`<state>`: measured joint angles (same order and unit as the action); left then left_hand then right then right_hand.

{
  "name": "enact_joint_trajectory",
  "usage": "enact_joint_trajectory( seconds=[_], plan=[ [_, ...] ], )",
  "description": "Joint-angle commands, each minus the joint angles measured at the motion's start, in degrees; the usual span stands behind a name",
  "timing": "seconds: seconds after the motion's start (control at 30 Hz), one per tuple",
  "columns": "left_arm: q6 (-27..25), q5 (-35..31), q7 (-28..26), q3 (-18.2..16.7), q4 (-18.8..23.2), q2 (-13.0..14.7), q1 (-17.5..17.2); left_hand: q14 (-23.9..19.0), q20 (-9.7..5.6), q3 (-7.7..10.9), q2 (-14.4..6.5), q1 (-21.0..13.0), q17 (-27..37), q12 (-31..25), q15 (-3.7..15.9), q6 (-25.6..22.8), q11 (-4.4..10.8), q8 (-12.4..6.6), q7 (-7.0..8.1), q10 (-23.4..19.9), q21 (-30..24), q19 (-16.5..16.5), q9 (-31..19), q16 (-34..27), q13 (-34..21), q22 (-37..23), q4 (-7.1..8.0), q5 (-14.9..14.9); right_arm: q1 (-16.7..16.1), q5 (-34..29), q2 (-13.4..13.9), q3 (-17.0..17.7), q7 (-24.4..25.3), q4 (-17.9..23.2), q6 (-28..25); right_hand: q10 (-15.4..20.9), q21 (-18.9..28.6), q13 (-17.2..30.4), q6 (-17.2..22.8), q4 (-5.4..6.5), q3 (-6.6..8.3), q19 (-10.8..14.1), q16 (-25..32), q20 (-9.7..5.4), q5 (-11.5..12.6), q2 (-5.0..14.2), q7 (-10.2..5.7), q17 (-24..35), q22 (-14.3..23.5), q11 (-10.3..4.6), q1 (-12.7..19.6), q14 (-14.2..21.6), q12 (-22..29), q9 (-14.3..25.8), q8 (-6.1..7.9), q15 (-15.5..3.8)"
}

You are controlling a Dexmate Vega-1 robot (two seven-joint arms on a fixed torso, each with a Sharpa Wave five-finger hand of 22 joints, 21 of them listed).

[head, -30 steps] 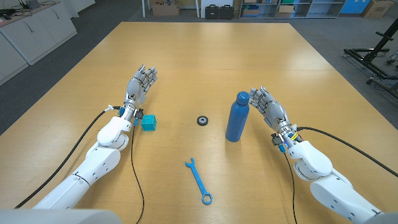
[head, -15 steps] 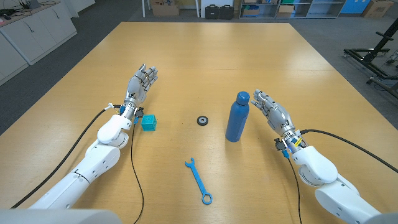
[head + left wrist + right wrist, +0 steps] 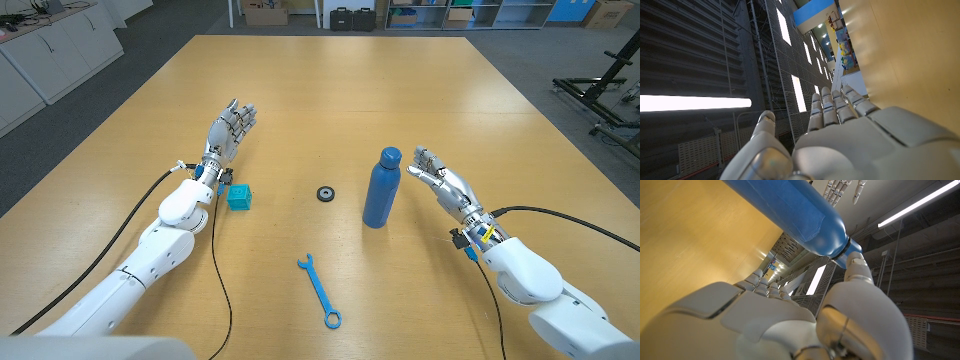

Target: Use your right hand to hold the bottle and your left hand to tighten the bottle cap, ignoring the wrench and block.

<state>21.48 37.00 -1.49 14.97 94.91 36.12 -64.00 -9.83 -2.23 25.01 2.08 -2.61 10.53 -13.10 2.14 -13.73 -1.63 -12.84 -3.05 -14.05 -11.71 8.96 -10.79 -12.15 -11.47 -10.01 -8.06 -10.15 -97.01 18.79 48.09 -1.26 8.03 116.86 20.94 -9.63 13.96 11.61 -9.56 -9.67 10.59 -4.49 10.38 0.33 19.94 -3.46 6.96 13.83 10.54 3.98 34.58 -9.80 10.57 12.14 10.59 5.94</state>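
The blue bottle (image 3: 381,188) stands upright right of the table's middle, its blue cap (image 3: 390,156) on top. My right hand (image 3: 440,180) is open just to the bottle's right, fingers spread toward it, with a small gap between them. In the right wrist view the bottle (image 3: 795,215) runs past my right hand (image 3: 790,320), with the thumb near its neck. My left hand (image 3: 228,130) is open far to the left, fingers pointing away, holding nothing. The left wrist view shows my left hand (image 3: 840,140) beside bare table (image 3: 910,50).
A small black round piece (image 3: 325,193) lies left of the bottle. A teal block (image 3: 239,196) sits by my left wrist. A blue wrench (image 3: 320,291) lies toward the table's near edge. Shelves and boxes stand beyond the table's far edge.
My right hand has drawn back from the bottle, to the right and nearer the robot, widening the gap. The left hand has barely shifted. The bottle has not moved.
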Motion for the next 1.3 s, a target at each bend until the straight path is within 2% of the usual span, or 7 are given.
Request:
enact_joint_trajectory(
  seconds=[0.03, 0.13, 0.4, 0.9, 1.17, 1.3],
  plan=[
    [-0.9, -0.7, -0.8, -0.1, 1.6, 1.0, -0.3, -0.6, -3.52, 0.45, -0.5, -0.1, 0.1, 0.0, 0.41, -0.4, -0.06, 0.0, -0.06, -0.4, 0.1, 0.1, -0.2, 0.2, -0.1, -0.1, -0.01, -0.1, -2.3, -7.1, -1.0, 0.4, 2.5, 2.6, -3.6, -2.6, -0.3, 0.3, -4.2, 0.4, 0.14, -1.0, -0.1, -0.02, 0.4, 0.03, 0.59, 0.0, 0.3, -0.07, 0.8, -5.7, 0.2, 0.1, 0.27, 0.13],
    [-0.9, -0.5, -1.1, -0.3, 2.0, 1.0, -0.8, -0.7, -3.53, 0.45, -0.5, -0.1, 0.1, 0.0, 0.4, -0.5, -0.05, 0.0, -0.04, -0.5, 0.1, 0.1, -0.2, 0.2, -0.1, -0.1, -0.01, -0.1, -2.2, -8.7, -1.9, -0.1, 3.0, 2.1, -3.1, -2.8, -0.4, 0.3, -4.3, 0.46, 0.11, -1.2, -0.1, -0.12, 0.6, 0.04, 0.58, 0.0, 0.3, -0.03, 0.9, -6.0, 0.2, 0.1, 0.31, 0.17],
    [-0.9, -0.4, -1.4, -0.5, 2.5, 0.9, -1.2, -0.7, -3.51, 0.45, -0.5, -0.1, 0.1, 0.0, 0.44, -0.6, -0.14, -0.01, -0.04, -0.6, 0.1, 0.1, -0.2, 0.2, -0.1, -0.1, -0.01, -0.1, -4.4, -14.7, -3.5, -0.1, 6.2, 3.3, -3.9, -2.9, -0.6, 0.3, -4.2, 0.64, 0.02, -1.6, 0.0, -0.15, 0.9, 0.07, 0.51, 0.0, 0.3, -0.25, 1.1, -6.3, 0.4, 0.2, 0.5, 0.08],
    [-1.7, -0.9, -1.9, -0.3, 3.9, 1.1, -0.7, -0.8, -3.49, 0.45, -0.6, 0.0, 0.1, 0.1, 0.47, -0.7, -0.16, 0.05, 0.01, -0.6, 0.2, 0.1, -0.2, 0.2, -0.1, -0.1, -0.02, -0.1, -7.6, -23.5, -5.5, 1.0, 9.6, 5.0, -6.2, -1.4, -0.3, 0.3, -2.9, 1.18, -0.33, -0.4, 0.9, -0.56, 1.8, 0.11, -0.05, 0.1, 0.4, -0.94, 1.2, -5.1, 1.4, 0.2, 1.27, -0.38],
    [-1.9, 1.0, 0.2, -0.2, 3.5, 1.1, 0.0, -0.9, -3.49, 0.45, -0.6, 0.0, 0.1, 0.1, 0.47, -0.7, -0.06, 0.11, 0.04, -0.6, 0.2, 0.2, -0.2, 0.2, -0.1, -0.1, -0.02, -0.1, -7.9, -25.4, -6.1, 0.9, 9.5, 5.3, -7.7, -0.6, -0.1, 0.2, -2.3, 1.48, -0.56, 0.4, 1.3, -0.58, 2.1, 0.13, -0.21, 0.1, 0.4, -0.95, 1.1, -4.2, 1.8, 0.2, 1.54, -0.42],
    [-2.5, 3.3, 1.9, -0.6, 3.4, 1.3, 0.2, -0.9, -3.5, 0.45, -0.6, 0.0, 0.1, 0.1, 0.5, -0.7, -0.1, 0.14, -0.01, -0.6, 0.2, 0.1, -0.2, 0.3, -0.1, -0.1, -0.03, -0.1, -8.1, -27.2, -6.4, 0.9, 10.5, 4.7, -6.6, -0.2, 0.0, 0.2, -1.9, 1.67, -0.72, 0.8, 1.6, -0.52, 2.3, 0.14, -0.03, 0.1, 0.4, -0.87, 0.9, -3.8, 2.0, 0.2, 1.69, -0.6]
  ],
)
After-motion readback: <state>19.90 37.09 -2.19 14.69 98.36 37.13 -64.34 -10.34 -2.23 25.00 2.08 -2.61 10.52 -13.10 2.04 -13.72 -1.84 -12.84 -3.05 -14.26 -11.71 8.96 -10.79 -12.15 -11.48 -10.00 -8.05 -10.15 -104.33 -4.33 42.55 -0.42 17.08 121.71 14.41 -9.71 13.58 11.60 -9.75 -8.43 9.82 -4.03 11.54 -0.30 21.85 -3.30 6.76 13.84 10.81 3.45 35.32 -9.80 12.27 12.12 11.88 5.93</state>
